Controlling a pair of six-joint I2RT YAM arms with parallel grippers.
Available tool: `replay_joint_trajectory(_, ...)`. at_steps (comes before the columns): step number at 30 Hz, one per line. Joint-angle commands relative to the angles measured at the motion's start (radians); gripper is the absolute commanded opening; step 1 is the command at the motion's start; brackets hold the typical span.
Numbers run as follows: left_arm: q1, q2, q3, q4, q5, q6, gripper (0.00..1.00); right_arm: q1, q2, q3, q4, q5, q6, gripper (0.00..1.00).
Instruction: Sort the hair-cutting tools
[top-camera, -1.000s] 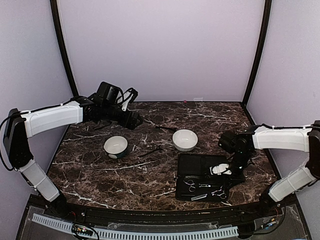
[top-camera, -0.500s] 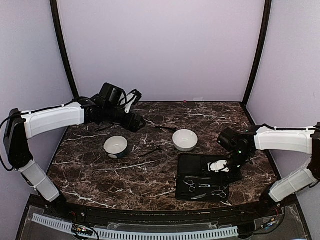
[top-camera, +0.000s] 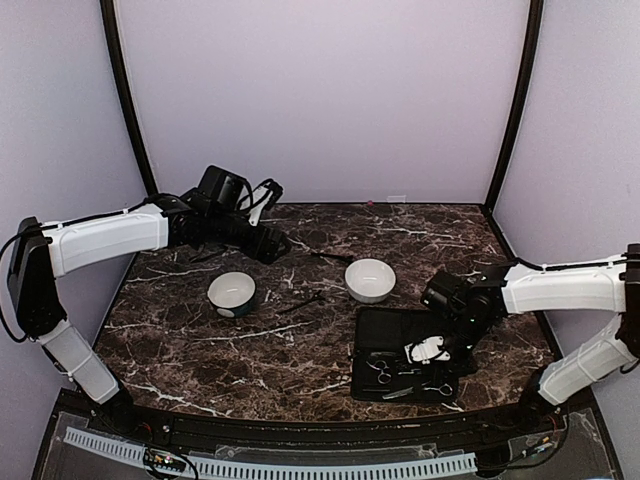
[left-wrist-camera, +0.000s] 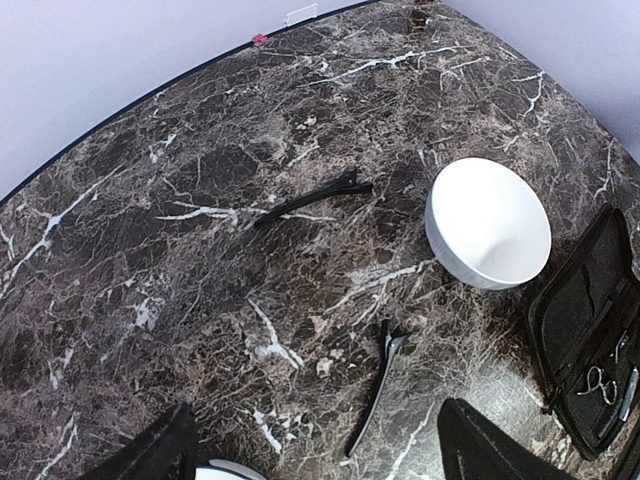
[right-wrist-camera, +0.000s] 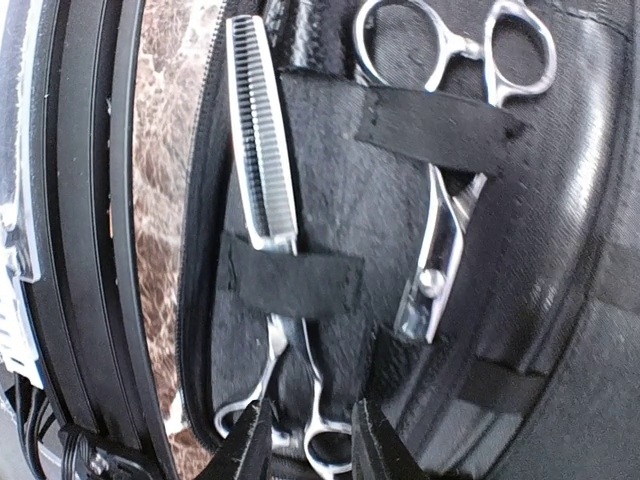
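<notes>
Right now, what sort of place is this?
Probably a robot test booth, not a salon: plain lilac walls close in a marble-patterned table, two robot arms stand at its near edge, and an open black case of scissors sits near two white bowls.

Left arm (top-camera: 105, 235): long links in white moulded shells with black joint housings between them and a tall black shoulder block (top-camera: 30, 275). One thin black cable loops off the shoulder. A bundle of black cables (top-camera: 262, 190) arcs over the black wrist block.

Right arm (top-camera: 560, 285): same build, with white shells and a black elbow and wrist. A thin black cable runs along the top of the forearm shell. White plastic piece (top-camera: 428, 350) at the gripper end.

Left gripper (left-wrist-camera: 315, 435): fingers (left-wrist-camera: 150, 455) matte black, broad, tapered.

Right gripper (right-wrist-camera: 310, 435): fingers (right-wrist-camera: 248, 445) matte black, broad, tapered.

Screws and labels are too small to tell.
</notes>
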Motion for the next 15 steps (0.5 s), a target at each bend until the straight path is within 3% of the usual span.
replay_joint_trajectory(1, -0.006, 0.0, 0.027, -0.02, 0.0, 0.015, 0.85, 0.033, 0.025, -0.023, 0.07, -0.003, 0.041, 0.26)
replay_joint_trajectory(6, -0.007, -0.005, 0.028, -0.02, 0.004, 0.017, 0.85, 0.056, 0.02, -0.04, 0.108, 0.004, 0.062, 0.2)
replay_joint_trajectory(11, -0.007, -0.004, 0.028, -0.021, 0.005, 0.018, 0.85, 0.067, 0.021, -0.06, 0.109, 0.039, 0.082, 0.06)
replay_joint_trajectory(15, -0.007, -0.001, 0.027, -0.022, 0.009, 0.018, 0.85, 0.066, -0.02, -0.079, 0.099, 0.06, 0.08, 0.0)
